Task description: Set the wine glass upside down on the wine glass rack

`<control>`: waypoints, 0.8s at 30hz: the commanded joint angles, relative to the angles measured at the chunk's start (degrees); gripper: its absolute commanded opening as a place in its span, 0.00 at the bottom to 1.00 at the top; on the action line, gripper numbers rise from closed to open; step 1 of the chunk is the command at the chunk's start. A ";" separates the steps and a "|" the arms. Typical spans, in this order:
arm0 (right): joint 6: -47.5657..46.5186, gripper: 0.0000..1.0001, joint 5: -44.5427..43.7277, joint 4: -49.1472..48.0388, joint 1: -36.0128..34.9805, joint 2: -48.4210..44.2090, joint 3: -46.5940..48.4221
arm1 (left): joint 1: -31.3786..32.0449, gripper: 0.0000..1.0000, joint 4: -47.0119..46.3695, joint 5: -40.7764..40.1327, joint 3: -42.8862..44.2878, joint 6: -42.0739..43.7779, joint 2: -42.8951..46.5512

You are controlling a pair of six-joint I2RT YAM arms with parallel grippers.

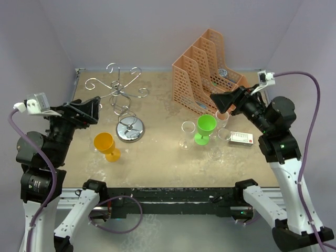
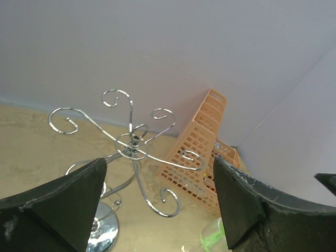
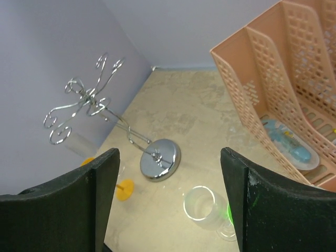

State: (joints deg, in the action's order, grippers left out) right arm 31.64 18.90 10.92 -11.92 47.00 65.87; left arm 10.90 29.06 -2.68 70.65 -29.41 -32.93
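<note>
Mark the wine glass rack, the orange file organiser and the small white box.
wine glass rack [image 1: 129, 129]: top external view, on its round shiny base.
orange file organiser [image 1: 194, 84]: top external view, on a mesh side wall.
small white box [image 1: 242, 138]: top external view, on its upper face.

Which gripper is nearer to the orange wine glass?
Left. The left gripper hovers high up on the same side as the orange wine glass; the right gripper is across the table, past the green wine glass.

Shiny silver wire rack [image 1: 129, 129]; peach-orange grid-mesh file organiser [image 1: 205, 68]; orange goblet [image 1: 106, 146]; bright green goblet [image 1: 205, 127]; clear wine glass [image 1: 187, 132]; mottled beige tabletop [image 1: 157, 157]; pale lilac walls [image 1: 157, 31]; purple cables [image 1: 296, 73].
</note>
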 commanded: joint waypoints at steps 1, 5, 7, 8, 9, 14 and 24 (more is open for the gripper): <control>-3.53 0.79 7.26 -3.51 -0.51 3.62 2.05 | -0.60 0.79 -11.34 6.05 -0.19 -0.50 -1.43; -5.63 0.75 -0.79 -0.51 -8.70 8.15 4.31 | -0.65 0.78 -16.44 8.21 -0.38 -1.10 -2.70; -6.05 0.74 -6.48 0.56 -14.10 10.39 5.20 | -0.68 0.77 -17.67 8.34 -0.53 -1.13 -3.43; -6.37 0.73 -8.98 1.58 -16.12 11.64 5.80 | -0.68 0.77 -17.93 7.98 -0.51 -1.13 -3.71; -6.83 0.71 -10.73 2.85 -17.59 12.89 6.60 | -0.71 0.77 -18.01 7.63 -0.46 -1.21 -4.14; -10.21 0.61 -13.34 10.48 -23.49 18.78 10.07 | -0.70 0.76 -17.83 6.27 -0.07 -2.74 -4.51; -11.09 0.49 -26.44 18.11 -30.27 24.60 8.68 | -0.70 0.76 -20.09 7.31 1.18 -3.13 -5.82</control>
State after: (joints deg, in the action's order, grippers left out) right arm 21.87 -0.58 25.47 -40.42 70.61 73.41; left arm 10.57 12.80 3.73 70.50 -31.18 -38.02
